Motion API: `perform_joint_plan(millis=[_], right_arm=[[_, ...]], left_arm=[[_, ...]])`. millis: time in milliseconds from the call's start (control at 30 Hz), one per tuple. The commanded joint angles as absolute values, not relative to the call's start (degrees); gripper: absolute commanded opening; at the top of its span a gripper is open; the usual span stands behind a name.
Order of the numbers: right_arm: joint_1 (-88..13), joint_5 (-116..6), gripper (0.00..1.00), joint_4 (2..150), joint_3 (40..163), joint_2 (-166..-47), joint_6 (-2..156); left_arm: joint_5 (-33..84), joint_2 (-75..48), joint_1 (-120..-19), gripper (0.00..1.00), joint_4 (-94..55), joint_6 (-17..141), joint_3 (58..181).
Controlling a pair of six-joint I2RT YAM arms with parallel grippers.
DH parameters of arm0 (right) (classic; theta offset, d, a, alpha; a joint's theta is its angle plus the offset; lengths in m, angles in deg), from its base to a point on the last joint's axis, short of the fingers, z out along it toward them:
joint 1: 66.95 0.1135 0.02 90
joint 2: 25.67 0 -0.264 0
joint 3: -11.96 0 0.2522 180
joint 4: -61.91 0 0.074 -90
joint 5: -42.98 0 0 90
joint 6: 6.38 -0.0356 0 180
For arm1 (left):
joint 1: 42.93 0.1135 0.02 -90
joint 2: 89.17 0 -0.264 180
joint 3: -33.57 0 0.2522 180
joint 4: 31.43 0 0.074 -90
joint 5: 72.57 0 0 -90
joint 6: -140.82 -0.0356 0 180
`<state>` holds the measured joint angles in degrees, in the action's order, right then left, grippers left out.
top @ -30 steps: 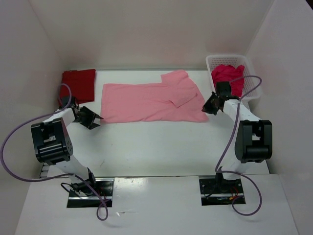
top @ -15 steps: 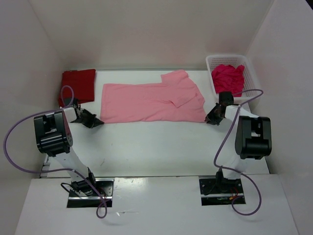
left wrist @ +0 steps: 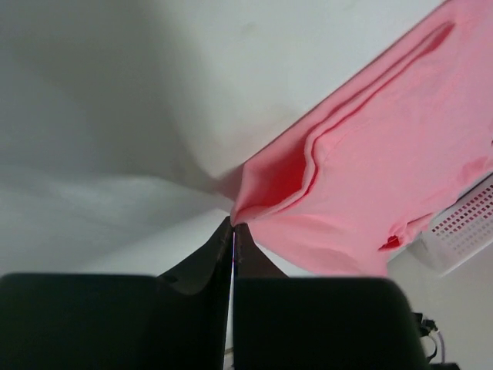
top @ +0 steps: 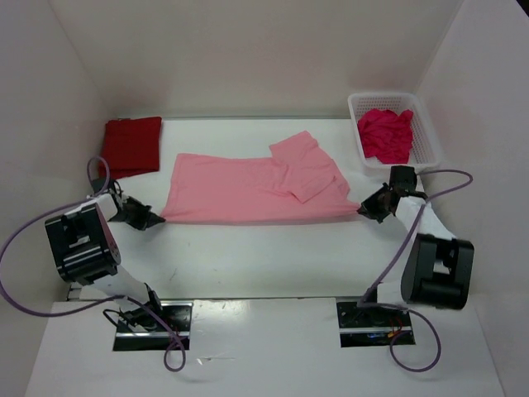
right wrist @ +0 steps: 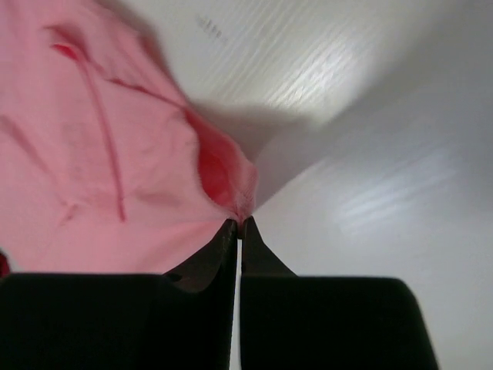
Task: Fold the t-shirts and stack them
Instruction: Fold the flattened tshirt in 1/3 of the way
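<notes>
Both hands have slid to the near corners of the light pink cloth t-shirt (top: 248, 186) and closed on them. The shirt's near edge has come a little toward the robot.

From above, the left hand (top: 157, 219) pinches the near left corner, and the right hand (top: 364, 210) pinches the near right corner. The shirt lies spread out in the middle of the white desk (top: 264, 256), with one sleeve folded over on top. A dark red cloth t-shirt (top: 132, 145) lies folded flat at the far left. A bright crimson cloth t-shirt (top: 385, 134) sits bunched up in the white plastic lattice basket (top: 426, 136) at the far right.

From the left wrist, the left hand (left wrist: 233, 230) is pressed together on a raised corner of the pink shirt (left wrist: 370, 146). The desk (left wrist: 115, 92) lies under it, and the basket (left wrist: 462, 231) is far off.

From the right wrist, the right hand (right wrist: 239, 226) pinches the other corner. The pink cloth (right wrist: 100, 154) puckers at the tips, just above the desk (right wrist: 370, 116).
</notes>
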<state>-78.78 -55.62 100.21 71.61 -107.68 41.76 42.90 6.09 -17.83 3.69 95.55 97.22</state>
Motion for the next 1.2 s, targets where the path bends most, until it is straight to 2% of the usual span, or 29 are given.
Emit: perform_joint_plan(millis=[0, 167, 233, 267, 300, 333, 367, 400, 467, 533, 567, 600, 633, 667, 733, 767, 833, 933, 1100, 1167], right_arm=[[-79.4, -56.9, 0.0, 105.9, 69.1, -98.9, 40.4], [-79.4, -59.0, 0.02, 114.2, 68.5, -91.2, 39.1], [-79.4, -59.0, 0.15, 116.4, 68.5, -90.5, 39.1], [-78.7, -59.0, 0.21, 117.5, 68.5, -90.5, 39.6], [-78.7, -59.0, 0.27, 117.5, 69.0, -89.8, 39.6], [-78.7, -59.0, 0.4, 117.5, 69.1, -89.8, 39.6], [-78.7, -59.5, 0.45, 117.5, 69.6, -89.8, 40.2], [-78.7, -59.5, 0.51, 117.5, 70.2, -89.8, 40.9], [-78.7, -58.9, 0.56, 117.5, 73.0, -89.8, 42.9], [-78.7, -58.3, 0.56, 117.5, 75.6, -90.7, 44.4], [-78.0, -58.3, 0.52, 116.3, 78.2, -90.7, 44.9], [-75.7, -58.3, 0.45, 114.7, 78.7, -91.7, 45.7], [-74.3, -59.3, 0.24, 113.3, 78.7, -93.9, 45.7], [-72.8, -60.2, 0.14, 111.6, 78.7, -95.2, 45.1], [-66.2, -60.7, 0.02, 105.8, 78.7, -100.1, 43.1], [-63.7, -60.7, 0.0, 104.1, 79.2, -102.0, 42.3], [-57.4, -61.3, 0.0, 99.5, 80.7, -107.4, 40.6], [-53.9, -59.2, 0.0, 95.1, 81.4, -114.1, 40.0], [-53.3, -57.3, 0.0, 92.7, 82.5, -120.6, 40.6], [-53.3, -57.3, 0.0, 91.6, 82.5, -122.3, 40.6]], left_arm=[[42.8, 1.2, -14.2, 0.0, 9.0, 90.1, 93.2], [48.4, -5.9, -12.7, 0.0, 16.9, 88.7, 89.4], [49.0, -8.3, -12.0, 0.02, 19.8, 88.7, 87.9], [49.0, -10.3, -12.0, 0.16, 21.8, 88.7, 87.3], [49.0, -11.4, -11.5, 0.25, 22.5, 89.3, 86.8], [49.0, -12.9, -11.5, 0.37, 23.3, 89.3, 86.8], [49.0, -12.9, -11.5, 0.49, 24.0, 89.3, 87.4], [48.3, -13.4, -11.5, 0.67, 24.8, 89.3, 88.6], [46.9, -13.4, -11.5, 0.77, 25.9, 88.8, 92.6], [46.9, -13.4, -11.5, 0.8, 25.9, 88.8, 94.2], [46.9, -14.2, -12.4, 0.77, 25.4, 88.8, 94.8], [46.3, -14.2, -13.6, 0.7, 24.3, 89.4, 94.8], [46.3, -14.8, -15.0, 0.6, 21.6, 89.4, 95.5], [47.0, -14.8, -17.9, 0.37, 20.3, 90.0, 96.4], [47.0, -14.8, -21.9, 0.22, 15.8, 91.4, 98.3], [46.3, -14.8, -26.0, 0.12, 15.2, 92.6, 99.3], [44.3, -13.2, -30.4, 0.07, 12.0, 93.2, 101.1], [42.9, -8.7, -38.4, 0.0, 8.3, 95.5, 103.1], [42.4, -0.6, -47.9, 0.0, 3.1, 96.1, 104.0], [41.3, 1.9, -48.6, 0.0, 1.7, 96.6, 103.0]])
